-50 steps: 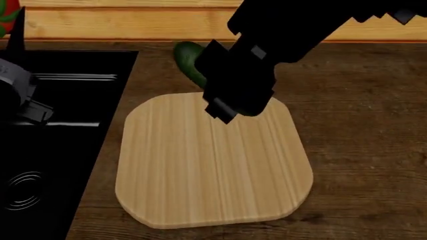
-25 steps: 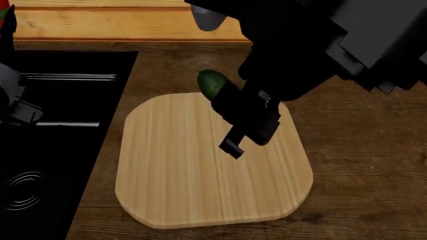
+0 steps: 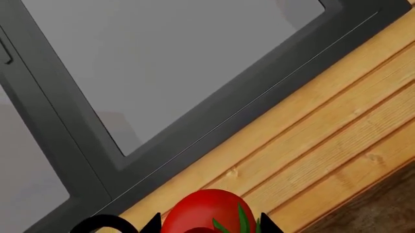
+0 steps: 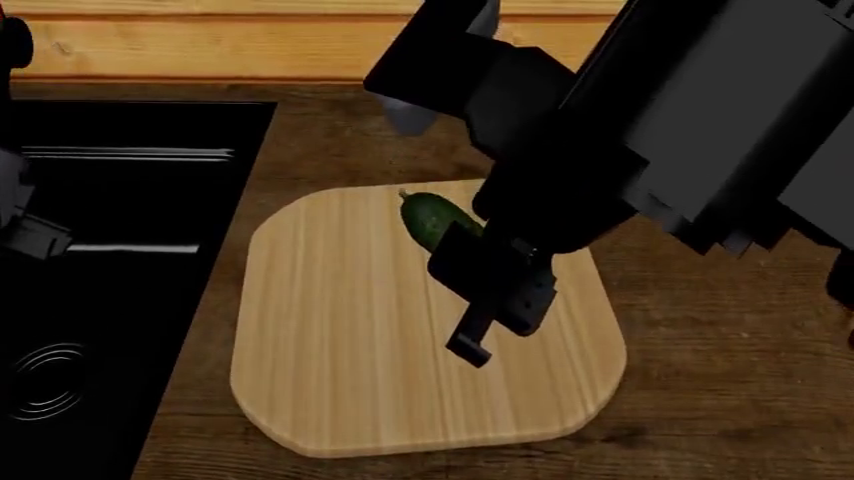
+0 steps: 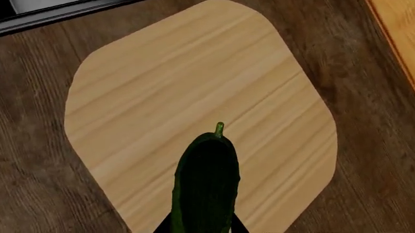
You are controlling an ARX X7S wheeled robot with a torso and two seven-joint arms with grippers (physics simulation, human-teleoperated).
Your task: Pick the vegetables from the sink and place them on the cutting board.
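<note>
Carrying the cucumber (image 5: 206, 179) over the cutting board (image 5: 149, 92) is the step in hand. The cucumber is pinched between the fingers of the right gripper (image 4: 491, 300), its stem end pointing away from the wrist, and in the right wrist view the pale board is seen spread out beneath and ahead of the jaws. In the head view the cucumber (image 4: 435, 220) juts out behind the gripper, above the far part of the board (image 4: 334, 340); whether it touches the wood cannot be told, though it appears to be held clear of it.

The tomato (image 3: 207, 213) is seen in the left wrist view, sitting between the two dark fingertips of the left gripper (image 3: 209, 225), with a wooden wall panel (image 3: 324, 111) and a grey window frame (image 3: 84, 141) beyond it. It appears to be gripped, but contact on its sides is cut off by the picture's edge, so a firm hold cannot be confirmed. The sink (image 4: 120, 250) lies well off to the side of the right gripper, and no vegetable is seen in the part of it that shows.

Next, a lowering of the right gripper is judged to be needed until the cucumber rests on the board, then a spreading of the jaws. The tomato is then to be brought across and set down beside it.
</note>
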